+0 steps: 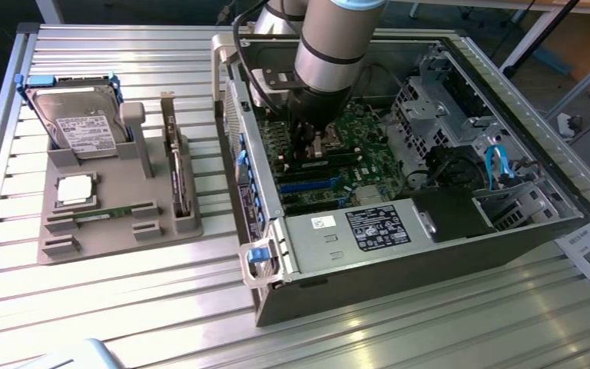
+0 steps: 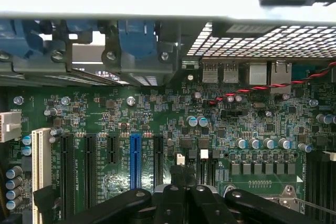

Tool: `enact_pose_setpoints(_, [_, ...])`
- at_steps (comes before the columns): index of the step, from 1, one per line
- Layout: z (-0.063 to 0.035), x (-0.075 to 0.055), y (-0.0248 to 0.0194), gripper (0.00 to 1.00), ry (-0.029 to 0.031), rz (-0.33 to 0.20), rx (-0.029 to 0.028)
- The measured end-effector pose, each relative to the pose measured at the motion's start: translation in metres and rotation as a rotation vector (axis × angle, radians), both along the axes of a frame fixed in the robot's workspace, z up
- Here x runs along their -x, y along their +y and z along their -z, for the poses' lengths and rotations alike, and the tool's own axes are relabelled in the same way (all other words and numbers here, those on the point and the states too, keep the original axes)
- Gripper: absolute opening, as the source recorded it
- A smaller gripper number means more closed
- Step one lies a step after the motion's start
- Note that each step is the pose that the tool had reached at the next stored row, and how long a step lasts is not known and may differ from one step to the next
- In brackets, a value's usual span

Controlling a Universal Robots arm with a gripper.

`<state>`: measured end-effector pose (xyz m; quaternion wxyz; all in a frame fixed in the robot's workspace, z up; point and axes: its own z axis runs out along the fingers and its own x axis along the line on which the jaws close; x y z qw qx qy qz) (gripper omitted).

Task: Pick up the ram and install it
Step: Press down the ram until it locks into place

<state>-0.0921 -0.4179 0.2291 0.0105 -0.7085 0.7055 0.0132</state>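
The hand (image 1: 313, 147) is down inside the open computer case (image 1: 541, 165), over the green motherboard (image 1: 362, 157), with its fingers (image 2: 181, 203) clenched together; nothing can be seen held between them, and whether they touch the board cannot be told. The ram (image 1: 105, 214) lies well apart from it, in a slot of the grey holder (image 1: 120, 231) on the counter (image 1: 120, 300), at about 9 o'clock from the case in the exterior view. It is a long, thin green stick lying flat, just below the square silver chip (image 1: 77, 190). In the same holder a hard drive (image 1: 80, 119) leans at the far end, and a dark card (image 1: 177, 173) stands on edge along the side nearest the case. In the wrist view the board shows black expansion slots, one blue slot (image 2: 135, 161) and a white slot (image 2: 39, 169), with rows of small silver capacitors (image 2: 262, 144) and a red and black twisted wire (image 2: 273, 85) beyond. Around the arm (image 1: 336, 46) stand the case walls, a drive cage (image 1: 433, 104) and a blue cable (image 1: 497, 165) at about 3 o'clock.
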Motion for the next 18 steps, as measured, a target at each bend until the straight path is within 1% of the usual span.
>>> enact_pose_setpoints(8, [0.0003, 0.000, 0.0000, 0.10, 0.0001, 0.000, 0.0002])
enact_pose_setpoints(11, [-0.0007, 0.000, 0.0001, 0.10, -0.0004, 0.000, -0.0007])
enact_pose_setpoints(12, [-0.0017, 0.000, 0.0002, 0.10, -0.0010, 0.000, -0.0013])
enact_pose_setpoints(15, [-0.0099, 0.000, 0.0000, 0.10, -0.0001, 0.000, -0.0001])
enact_pose_setpoints(18, [-0.0152, 0.000, 0.0000, 0.10, 0.0000, 0.000, 0.0001])
